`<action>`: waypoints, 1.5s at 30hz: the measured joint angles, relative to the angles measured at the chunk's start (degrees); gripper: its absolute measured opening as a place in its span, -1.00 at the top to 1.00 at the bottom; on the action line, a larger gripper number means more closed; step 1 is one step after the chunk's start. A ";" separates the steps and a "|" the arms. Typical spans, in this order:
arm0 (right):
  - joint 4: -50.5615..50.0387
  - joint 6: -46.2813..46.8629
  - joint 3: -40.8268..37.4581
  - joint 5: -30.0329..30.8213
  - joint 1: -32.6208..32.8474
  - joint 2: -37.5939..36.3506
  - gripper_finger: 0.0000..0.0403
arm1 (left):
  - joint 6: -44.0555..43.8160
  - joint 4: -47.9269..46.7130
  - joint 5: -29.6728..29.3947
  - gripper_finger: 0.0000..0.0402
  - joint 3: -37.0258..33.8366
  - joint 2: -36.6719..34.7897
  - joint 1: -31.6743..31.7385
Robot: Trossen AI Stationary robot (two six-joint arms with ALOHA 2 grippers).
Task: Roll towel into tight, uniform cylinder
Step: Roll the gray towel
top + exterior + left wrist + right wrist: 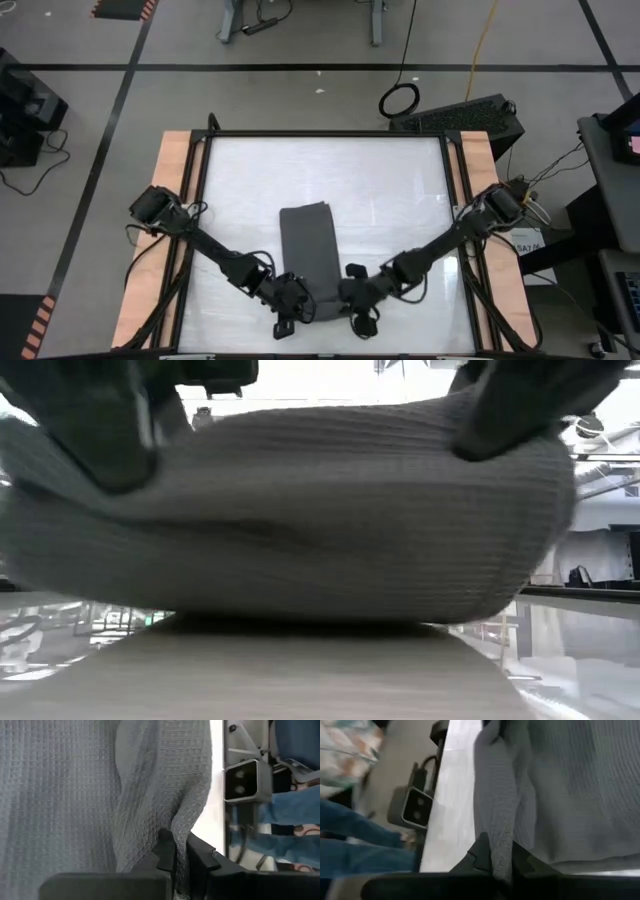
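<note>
At the table's (pixel 240 180) near edge, we are pinching the towel's (pixel 310 245) corners in left gripper (pixel 297 300) and right gripper (pixel 352 297).

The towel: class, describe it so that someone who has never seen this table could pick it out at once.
On the pale table, look near the front edge where both arms meet. The towel lies there, a long dark grey waffle-textured strip, its near end pinched by the left gripper and right gripper; it is the only cloth.
</note>
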 joint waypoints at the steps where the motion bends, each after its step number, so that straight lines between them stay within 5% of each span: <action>1: 0.67 0.19 0.00 -1.84 -0.93 0.02 0.97 | -0.84 -1.01 -0.37 0.88 0.06 -0.21 -0.45; 10: 8.18 3.00 -0.02 -15.35 -7.15 5.34 0.96 | -5.97 -6.24 -5.55 0.88 -1.68 -0.04 -1.98; 18: 10.36 8.33 -0.09 -15.97 -8.89 6.52 0.82 | -16.33 1.67 -11.25 0.88 -7.92 -0.47 -3.75; 25: 7.09 7.03 -0.09 -15.46 -5.72 3.82 0.39 | -20.21 9.95 -8.76 0.88 -11.23 -0.64 -6.11; 31: 11.94 5.46 -0.11 -3.30 2.64 2.93 -0.01 | -23.56 13.63 -7.30 0.88 -13.06 -2.27 -6.22; 38: 15.97 -2.67 -0.09 18.91 8.64 3.24 -0.40 | -28.57 14.75 -7.83 0.88 -14.90 -2.36 -7.56; 45: 21.60 -14.16 0.12 18.79 8.17 3.53 -0.49 | -31.15 19.99 -7.09 0.88 -16.06 -2.35 -7.93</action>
